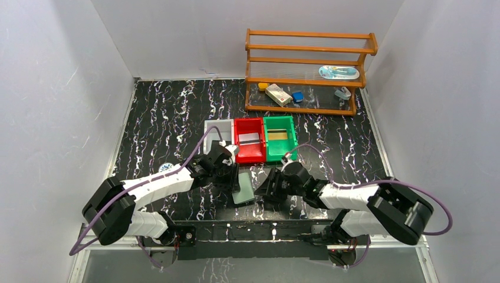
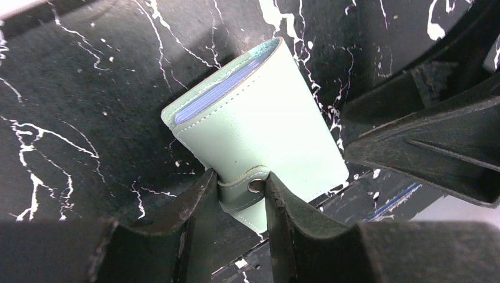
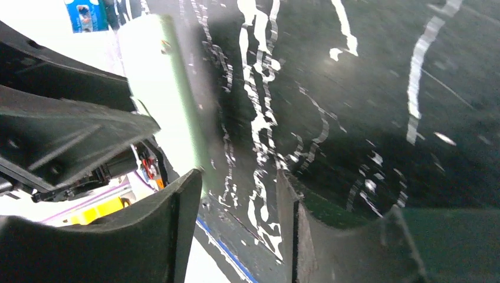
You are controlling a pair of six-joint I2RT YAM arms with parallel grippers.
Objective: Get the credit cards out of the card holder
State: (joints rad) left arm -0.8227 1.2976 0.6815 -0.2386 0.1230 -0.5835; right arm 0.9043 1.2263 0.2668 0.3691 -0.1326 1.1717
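The card holder (image 2: 265, 127) is a pale grey-green wallet, folded shut, held tilted over the black marbled table (image 1: 171, 112). Bluish pocket edges (image 2: 215, 91) show along its open side; any credit cards inside are hidden. My left gripper (image 2: 242, 188) is shut on the holder's snap tab (image 2: 247, 191). From above, the card holder (image 1: 243, 193) lies between both grippers, with the left gripper (image 1: 231, 177) at its upper left. My right gripper (image 1: 268, 187) stands open just right of the card holder (image 3: 165, 88), with nothing between its fingers. A pale card (image 1: 249, 139) lies in the red bin, a gold card (image 1: 279, 135) in the green bin.
A white bin (image 1: 210, 131), red bin (image 1: 237, 141) and green bin (image 1: 293, 138) stand in a row behind the grippers. A wooden rack (image 1: 306, 71) with small items stands at the back right. A round blue-and-white tin (image 1: 167, 167) sits by the left arm.
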